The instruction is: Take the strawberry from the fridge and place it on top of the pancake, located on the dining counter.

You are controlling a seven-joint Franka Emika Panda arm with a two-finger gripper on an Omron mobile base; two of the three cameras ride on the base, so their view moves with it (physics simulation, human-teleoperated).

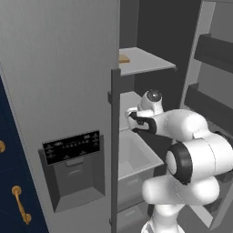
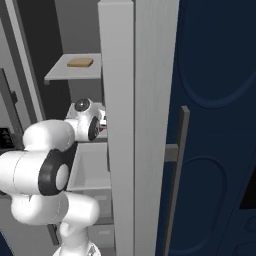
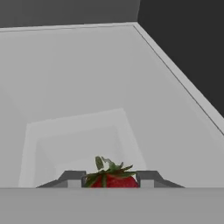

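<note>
Two dark fingertips sit pressed against either side of the strawberry (image 3: 111,178), so the claw (image 3: 111,183) is clamped on it, deep inside the fridge (image 1: 59,82) above a grey shelf (image 3: 87,87). Main risk, as I judge it: the berry is small and round, gripped near the fingertips; a quick pull-out could squeeze it loose or let it roll. Second risk: the forearm clipping the door edge (image 2: 122,125) just beside the claw while backing out. Arm reaches forward, elbow folded low, wrist level, hand tucked between the shelves. Flat tan item (image 1: 124,58) lies on the shelf above the claw.
</note>
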